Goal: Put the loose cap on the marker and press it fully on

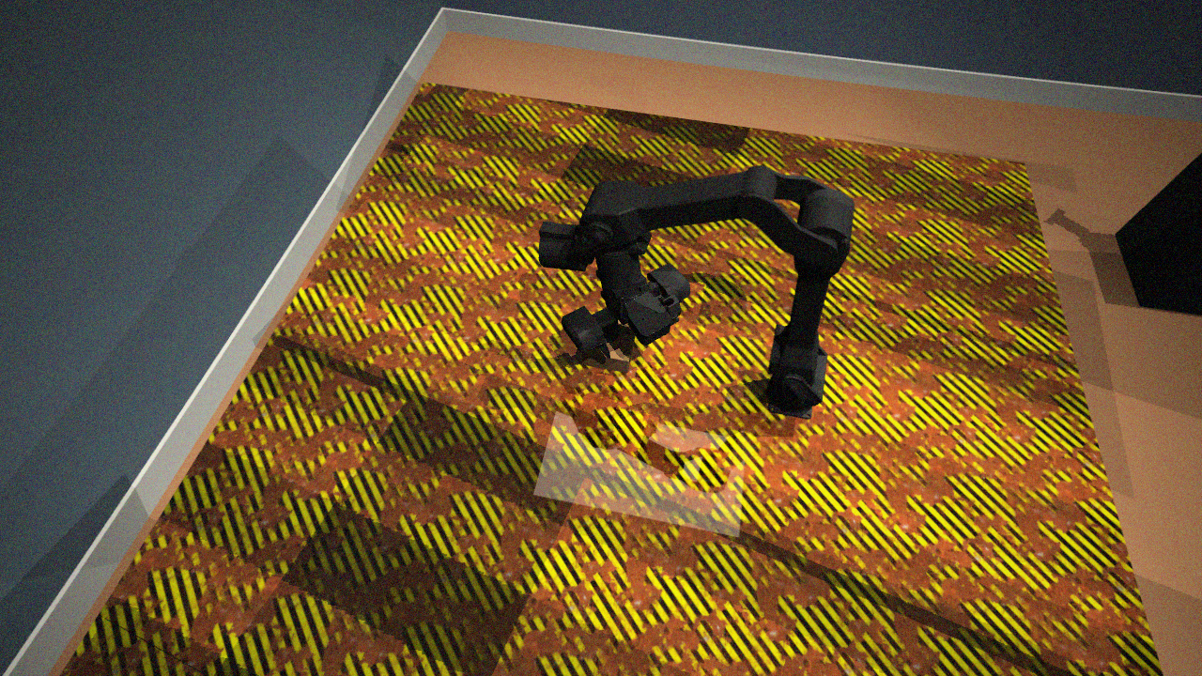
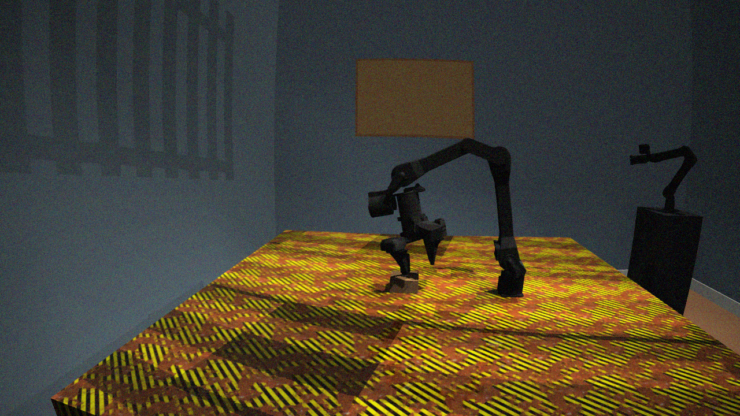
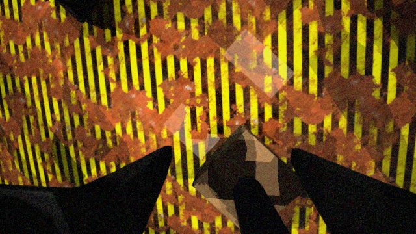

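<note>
Black rod: in the wrist view, a dark, smooth, round-ended rod (image 3: 260, 211) runs from the lower edge of the frame to the middle of the block, between the two fingers. It is the marker's place, but where cap meets marker, and whether the cap is fully seated, cannot be told.
Hand: the black two-fingered hand (image 1: 615, 353) (image 2: 419, 268) (image 3: 231, 152) is released, its fingers spread wide with nothing gripped. The wrist view shows background on both sides of the rod; in the exterior view one fingertip overlaps the block and the other hangs to its right.
Holder block: the tan, angular block (image 1: 620, 364) (image 2: 403, 286) (image 3: 268, 177) sits on the table below the hand. The wrist view shows its shaded upper face; the top view, only a sliver.
Table: yellow-and-black striped with rusty orange blotches (image 1: 840, 538) (image 2: 465, 372) (image 3: 130, 101). Pale patches (image 1: 622, 483) (image 3: 260, 63) show in the top and wrist views.
Arm: black and jointed (image 1: 705, 201) (image 2: 500, 165), arching right of centre.
Second arm: dark (image 2: 680, 170), on a black pedestal (image 2: 665, 253), exterior view, right side; the top view catches only the pedestal (image 1: 1172, 243).
Wall panel: orange-brown, rectangular (image 2: 414, 98), upper middle, exterior view only.
</note>
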Controlling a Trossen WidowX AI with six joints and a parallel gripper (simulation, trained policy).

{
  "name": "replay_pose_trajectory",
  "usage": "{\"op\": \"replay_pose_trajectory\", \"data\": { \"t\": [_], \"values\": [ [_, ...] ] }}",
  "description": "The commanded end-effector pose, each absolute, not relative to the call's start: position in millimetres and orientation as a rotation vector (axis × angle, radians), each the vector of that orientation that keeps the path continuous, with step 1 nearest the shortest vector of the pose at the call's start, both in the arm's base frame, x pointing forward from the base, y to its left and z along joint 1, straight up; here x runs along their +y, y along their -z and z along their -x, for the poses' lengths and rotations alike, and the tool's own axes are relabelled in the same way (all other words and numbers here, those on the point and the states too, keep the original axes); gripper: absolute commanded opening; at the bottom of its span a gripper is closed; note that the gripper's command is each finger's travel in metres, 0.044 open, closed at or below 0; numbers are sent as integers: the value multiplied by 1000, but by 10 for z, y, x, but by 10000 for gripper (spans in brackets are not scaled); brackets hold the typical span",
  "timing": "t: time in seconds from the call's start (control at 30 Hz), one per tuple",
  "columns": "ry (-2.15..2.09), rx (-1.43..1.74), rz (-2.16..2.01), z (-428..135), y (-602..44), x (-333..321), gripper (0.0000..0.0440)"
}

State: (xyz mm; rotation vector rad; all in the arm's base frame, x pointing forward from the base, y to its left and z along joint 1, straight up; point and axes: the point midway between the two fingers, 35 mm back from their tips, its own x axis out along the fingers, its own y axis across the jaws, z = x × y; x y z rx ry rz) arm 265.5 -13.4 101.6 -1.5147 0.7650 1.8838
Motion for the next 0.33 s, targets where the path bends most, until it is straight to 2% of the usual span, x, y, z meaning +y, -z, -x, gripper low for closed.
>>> {"op": "replay_pose_trajectory", "data": {
  "t": [0.0,0.3],
  "values": [
    [-1840,730,1557,-2697,-1143,-130,440],
    [-1787,681,1626,-2748,-1380,-155,440]
  ]
}}
